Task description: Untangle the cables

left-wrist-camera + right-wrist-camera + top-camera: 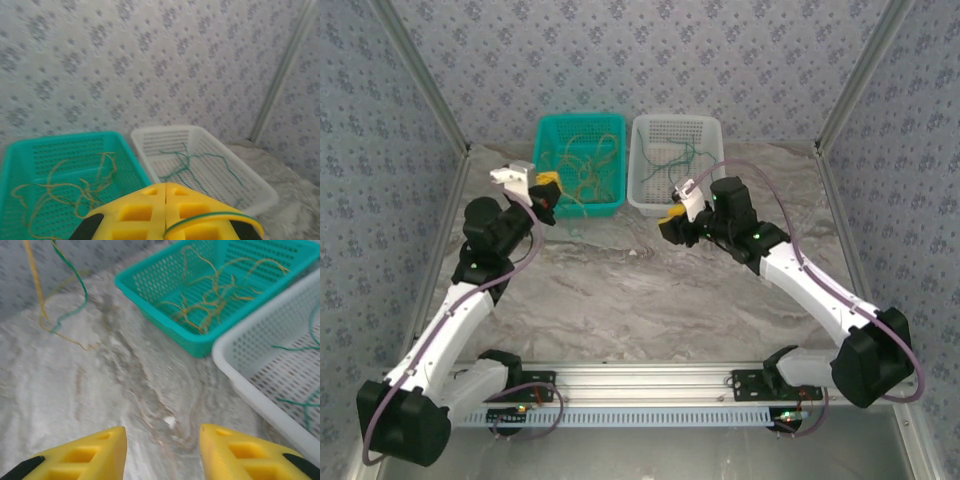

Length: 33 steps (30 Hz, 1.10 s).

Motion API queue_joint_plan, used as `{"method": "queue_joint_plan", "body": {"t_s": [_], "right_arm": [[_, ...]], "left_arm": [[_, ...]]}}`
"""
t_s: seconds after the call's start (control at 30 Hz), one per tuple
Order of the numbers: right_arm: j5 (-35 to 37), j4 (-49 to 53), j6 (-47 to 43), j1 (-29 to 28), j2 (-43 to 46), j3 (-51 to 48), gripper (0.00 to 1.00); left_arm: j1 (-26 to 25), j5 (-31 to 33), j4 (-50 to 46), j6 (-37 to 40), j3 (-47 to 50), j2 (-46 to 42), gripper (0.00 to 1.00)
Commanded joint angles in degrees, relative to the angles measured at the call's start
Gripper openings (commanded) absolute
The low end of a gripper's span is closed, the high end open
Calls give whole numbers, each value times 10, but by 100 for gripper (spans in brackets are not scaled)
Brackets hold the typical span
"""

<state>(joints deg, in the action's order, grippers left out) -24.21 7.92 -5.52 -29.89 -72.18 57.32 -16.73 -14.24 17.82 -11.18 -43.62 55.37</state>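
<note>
A: Big stuff first, pls.
B: Marbled table [620, 295], patterned walls [650, 60] on three sides. Left arm [450, 320] reaches to the back-left, right arm [810, 285] to back-centre.

A: Baskets?
B: Two at the back, side by side, just abt touching. Teal basket [580, 118] on the left, white basket [675, 120] on the right.

A: Grippers?
B: Left gripper [544, 190] sits just in front of the teal basket's near-left corner. Its yellow fingers are pressed tog., no gap in the wrist view. Right gripper [672, 222] is by the white basket's near edge. Its fingers are parted a moderate amt, w/ nothing betw. them and bare table below.

A: And the cables?
B: Yellow cables [585, 152] lie looped inside the teal basket. Green cables [187, 165] are in the white basket. Then the hanging cables [75, 271], one green and one yellow-tan, drop beside the left gripper to the table in front of the teal basket. In the left wrist view a green strand comes out at the seam of the fingers and curves over one finger, so that gripper is clamped on it.
</note>
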Motion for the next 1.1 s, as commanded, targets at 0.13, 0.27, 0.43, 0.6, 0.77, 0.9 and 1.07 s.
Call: {"method": "queue_joint_plan", "body": {"t_s": [0.13,0.27,0.43,0.6,0.77,0.9,1.07], "right_arm": [[-143,-81,75,-9,-3,24,58],[-157,-82,109,-36,-48,68,65],[-117,-79,120,-82,-116,120,61],[-98,-67,100,-102,-166,159,57],[-105,-25,73,-103,-216,194,35],[-93,-41,80,-103,-208,186,5],[-82,-27,60,-100,-177,170,0]], "left_arm": [[-57,-8,-7,5,-13,44,0],[-80,-4,1,-1,-10,68,0],[-101,14,12,0,-13,85,0],[-110,18,13,3,-14,88,0],[-109,30,13,8,-9,83,0],[-110,47,13,10,0,79,0],[-106,143,4,9,17,64,0]]}}
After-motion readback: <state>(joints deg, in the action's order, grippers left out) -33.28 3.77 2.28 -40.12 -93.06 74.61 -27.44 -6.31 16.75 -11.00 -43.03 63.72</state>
